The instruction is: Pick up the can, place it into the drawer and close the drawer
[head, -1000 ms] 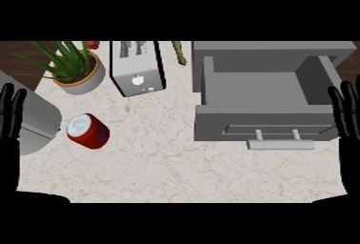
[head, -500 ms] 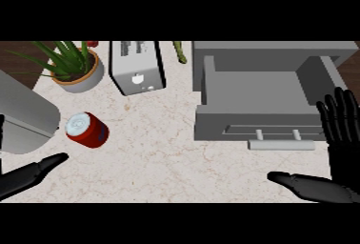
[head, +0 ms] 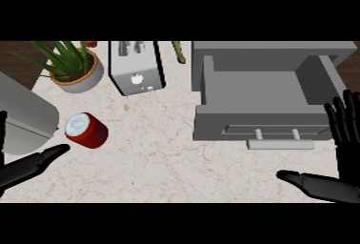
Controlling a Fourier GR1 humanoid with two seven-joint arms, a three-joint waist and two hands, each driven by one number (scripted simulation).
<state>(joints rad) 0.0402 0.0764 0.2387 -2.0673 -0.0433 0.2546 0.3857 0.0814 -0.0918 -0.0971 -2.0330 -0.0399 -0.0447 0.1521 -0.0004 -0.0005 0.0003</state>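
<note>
1. The red can [head: 86,131] is on the left part of the pale stone counter [head: 175,164], with its silver top turned up. It is just beside a big grey appliance [head: 25,112] at the left edge.
2. The drawer [head: 264,93] is at the right side, well apart from the can. It is pulled open, and its bar handle [head: 281,139] faces the robot.
3. The left hand [head: 28,167] comes in at the lower left corner. Its fingers are stretched out and hold nothing. One dark tip points to the can and is near it, but a gap shows between them.
4. The right hand [head: 346,131] is at the right edge, just beside the drawer front. Its fingers are straight and point up, the thumb is spread low to the left, and it has nothing in it.
5. At the back stand a silver toaster [head: 137,66] and a potted plant [head: 72,69].
</note>
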